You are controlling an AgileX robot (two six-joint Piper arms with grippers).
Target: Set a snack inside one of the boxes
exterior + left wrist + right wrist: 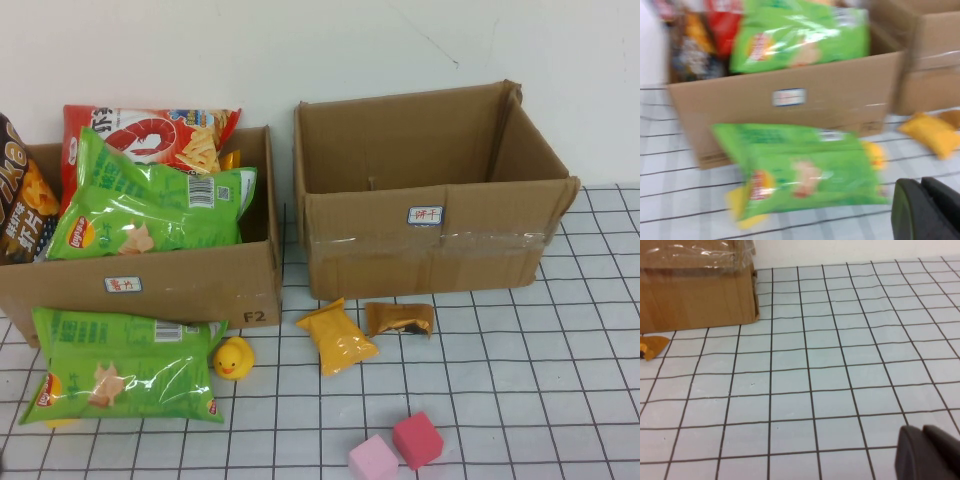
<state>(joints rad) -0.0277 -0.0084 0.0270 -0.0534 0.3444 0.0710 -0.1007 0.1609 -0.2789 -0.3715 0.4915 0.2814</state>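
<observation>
While neither arm shows in the high view, the left wrist view settles which is nearer: the left gripper (pixel 927 207) hangs high up near the green chip bag (pixel 125 365), which lies flat on the gridded table (pixel 520 380) against the front of the left box (pixel 200 285) — its long axis running along that box front. This claw is pressed together. Further right lie the yellow snack packet (pixel 337 336) and the empty right box (pixel 430 190). The right gripper (pixel 930 452) hovers over bare grid, likewise pressed together — probably the poorer choice.
</observation>
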